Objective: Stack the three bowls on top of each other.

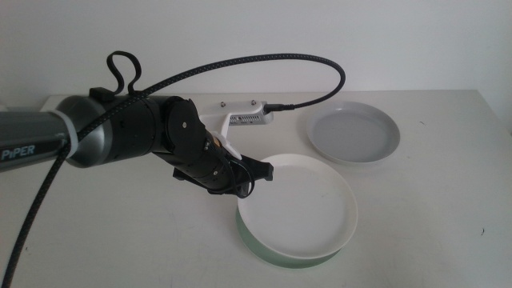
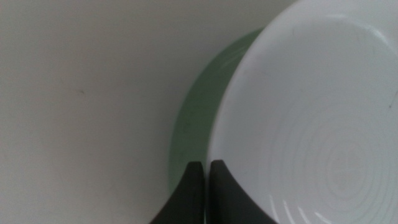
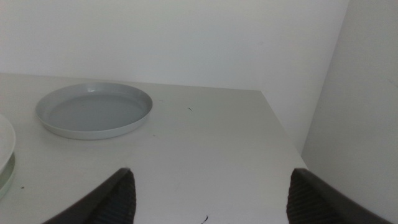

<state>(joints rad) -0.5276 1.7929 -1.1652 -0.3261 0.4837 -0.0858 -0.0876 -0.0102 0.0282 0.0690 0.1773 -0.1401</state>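
While reaching across, left hand [image 1: 250, 178] seemingly pinches white bowl [image 1: 308, 204].

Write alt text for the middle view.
The left arm's fingers meet the left rim of a white bowl sitting slightly off-centre on a green bowl. A grey bowl lies apart, farther back on the white table.

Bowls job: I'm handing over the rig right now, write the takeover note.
Left pincer: shut on the left rim of the white bowl.
Right pincer: open, empty, waiting off to the side, out of the middle view.
White bowl sits on the mint green bowl, slightly off-centre.
Pale grey bowl stands alone at the far right of the table.
Left: release the white bowl, then add the grey one on top.
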